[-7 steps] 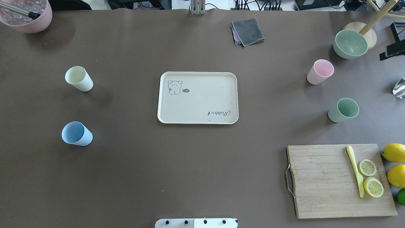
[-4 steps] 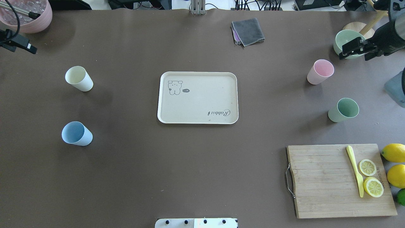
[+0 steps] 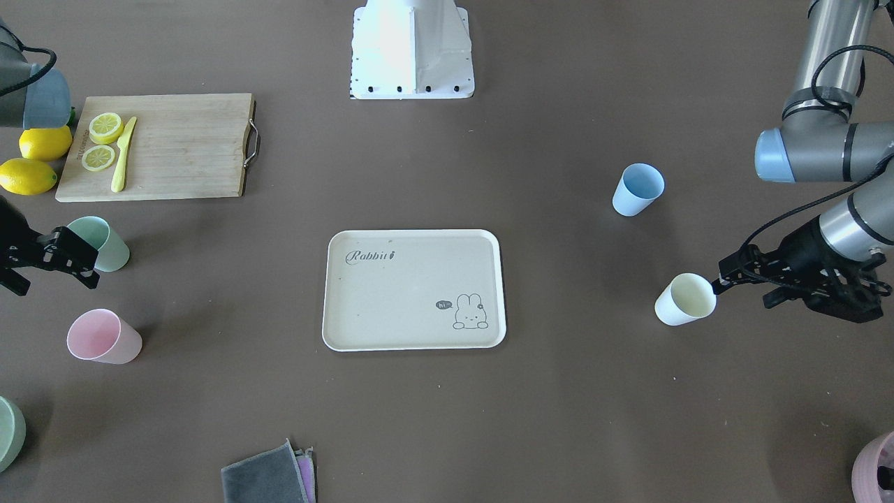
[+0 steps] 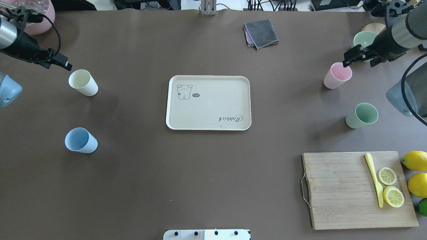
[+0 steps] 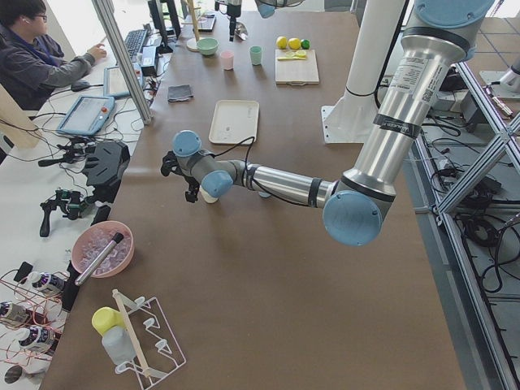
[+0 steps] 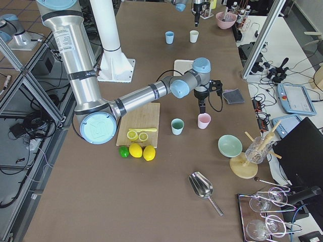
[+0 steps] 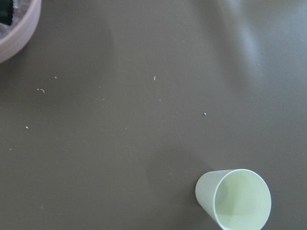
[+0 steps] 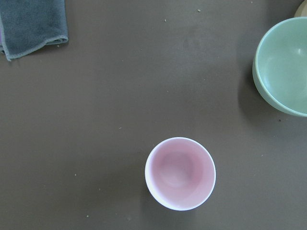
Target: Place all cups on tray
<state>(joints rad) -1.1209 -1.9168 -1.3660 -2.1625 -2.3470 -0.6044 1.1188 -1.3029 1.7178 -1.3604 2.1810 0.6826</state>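
Pink cup [image 8: 180, 173] stands upright, mouth up.

A brown table [image 4: 200, 183] stands beside a white desk [image 5: 24, 183] with a seated operator [image 5: 31, 57].

This is a robotics lab, not a kitchen. Two industrial arms, the left arm [image 5: 390, 106] and the right arm [image 6: 75, 55], rise from a white pedestal [image 3: 412, 49] bolted at the edge of a table under brown sheeting [image 4: 213, 173]. Aluminium frame struts [image 5: 122, 57] fence the bench. Beyond them runs a white desk with a keyboard [image 5: 134, 41], a teach pendant [image 5: 84, 115] and loose cables [image 4: 267, 5], where an operator [image 5: 28, 49] sits working. The household pieces are few and spread apart like props: a tray [image 4: 213, 106], a cutting board [image 4: 340, 190] and lemons [image 4: 415, 160].
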